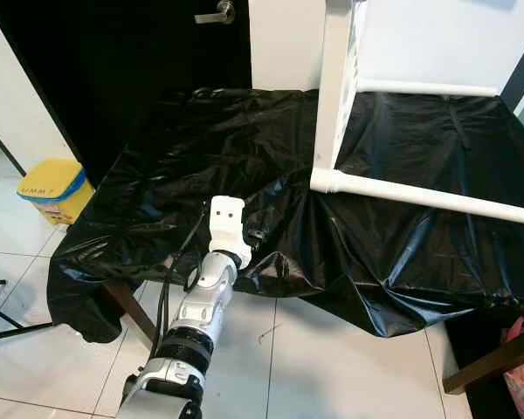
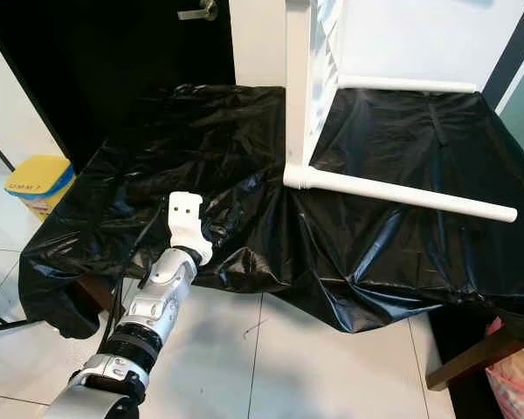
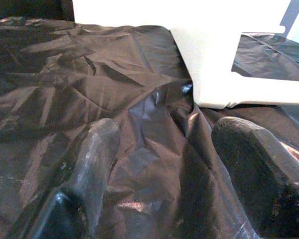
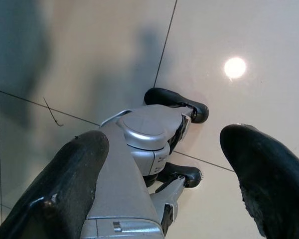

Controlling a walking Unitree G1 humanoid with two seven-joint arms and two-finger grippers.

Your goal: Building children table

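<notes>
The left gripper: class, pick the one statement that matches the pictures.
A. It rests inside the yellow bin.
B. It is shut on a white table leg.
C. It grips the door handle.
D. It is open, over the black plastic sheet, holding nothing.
D: in the left wrist view the left gripper has its fingers apart with only the black plastic sheet between them, short of the white table frame.

Glossy pale floor tiles with dark grout lines reflect a round ceiling light. A black door with a metal lever handle stands beside a white wall. A yellow bin sits on the floor.
</notes>
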